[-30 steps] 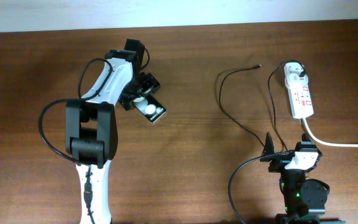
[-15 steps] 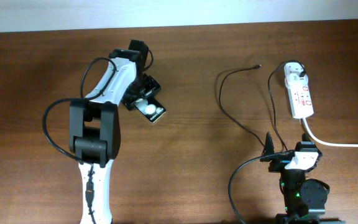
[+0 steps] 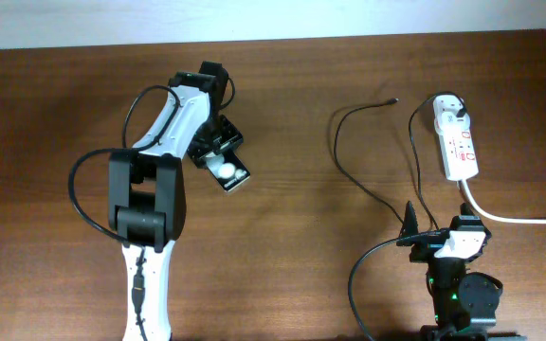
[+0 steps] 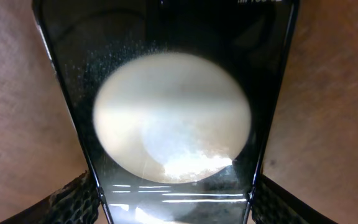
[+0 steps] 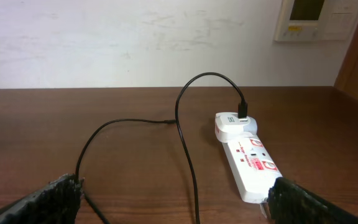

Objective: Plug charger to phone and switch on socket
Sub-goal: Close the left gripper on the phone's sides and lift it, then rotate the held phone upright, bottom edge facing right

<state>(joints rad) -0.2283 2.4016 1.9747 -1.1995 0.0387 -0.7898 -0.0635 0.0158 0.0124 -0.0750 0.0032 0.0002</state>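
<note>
Straddling the phone (image 3: 232, 175), well left of the charger plug (image 3: 391, 99), the left gripper (image 4: 176, 202) flanks its edges; pinched or not, I cannot tell. Over right, the right gripper (image 5: 179, 202) gapes wide, empty. That plug lies loose near the socket (image 3: 460, 144): plugging and switching both remain.

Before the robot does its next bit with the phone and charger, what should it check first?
1. The left hand straddles the phone: ok.
2. Its grip on the phone is firm: cannot tell.
3. The right hand is open and empty: ok.
4. The charger plug tip lies free, not in the phone: ok.
5. The adapter sits in the power strip: ok.
6. The power strip is switched on: cannot tell.
</note>
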